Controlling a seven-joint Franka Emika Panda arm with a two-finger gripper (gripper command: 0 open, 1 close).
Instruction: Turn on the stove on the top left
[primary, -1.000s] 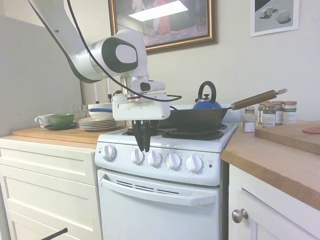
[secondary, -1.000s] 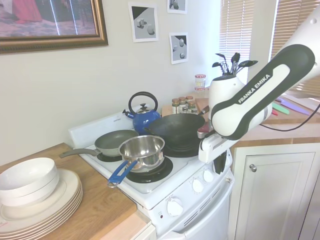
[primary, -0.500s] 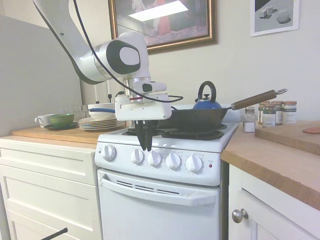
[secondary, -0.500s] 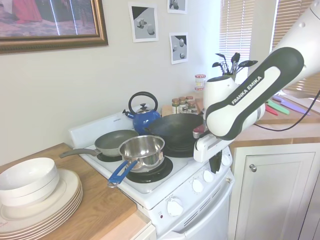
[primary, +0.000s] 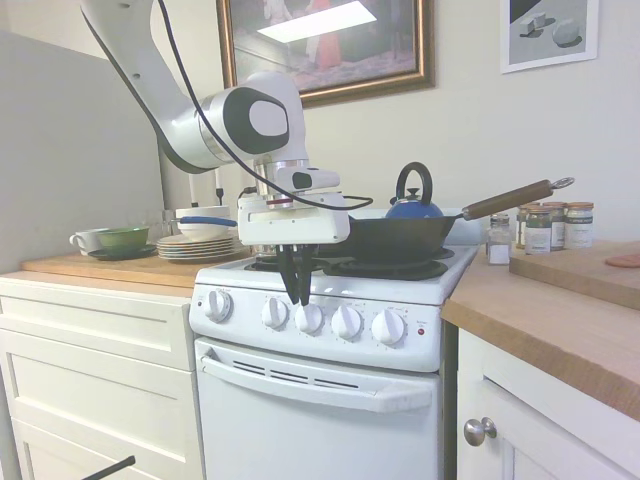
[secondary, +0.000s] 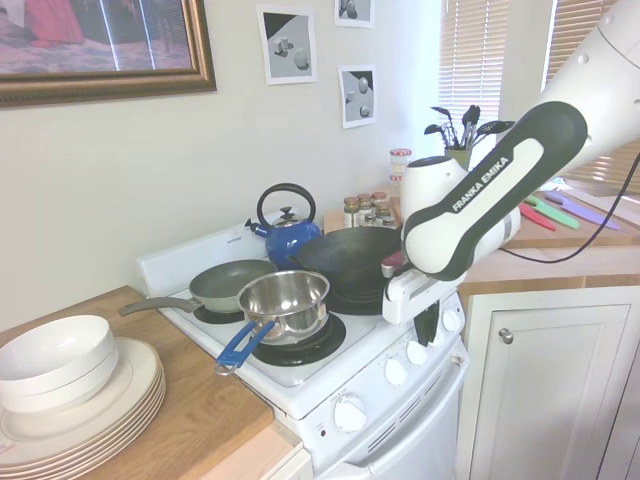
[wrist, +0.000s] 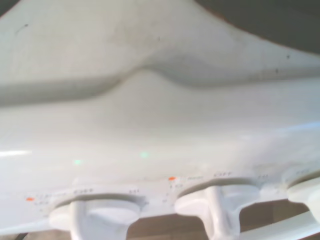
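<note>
The white stove (primary: 330, 300) has five round knobs across its front panel, a small red light (primary: 421, 331) and an oven-door handle (primary: 320, 381). My gripper (primary: 298, 296) points down just in front of the panel, its tips between the second knob (primary: 275, 312) and the third knob (primary: 309, 318), and its fingers look shut with nothing held. From the other side the gripper (secondary: 429, 335) hangs over the knob row. The back left burner carries a grey frying pan (secondary: 235, 283). Two knobs (wrist: 95, 216) and part of a third show along the bottom of the blurred wrist view from close by.
A black wok (primary: 385, 238), a blue kettle (primary: 413, 206) and a steel saucepan (secondary: 286, 300) sit on the burners. Stacked plates (secondary: 90, 400) and a bowl stand on the left counter. Spice jars (primary: 550, 226) stand on the right counter, above white cabinets.
My gripper has slid a little to the right along the knob row, from in front of the second knob to between the second and third. Nothing on the stove has moved.
</note>
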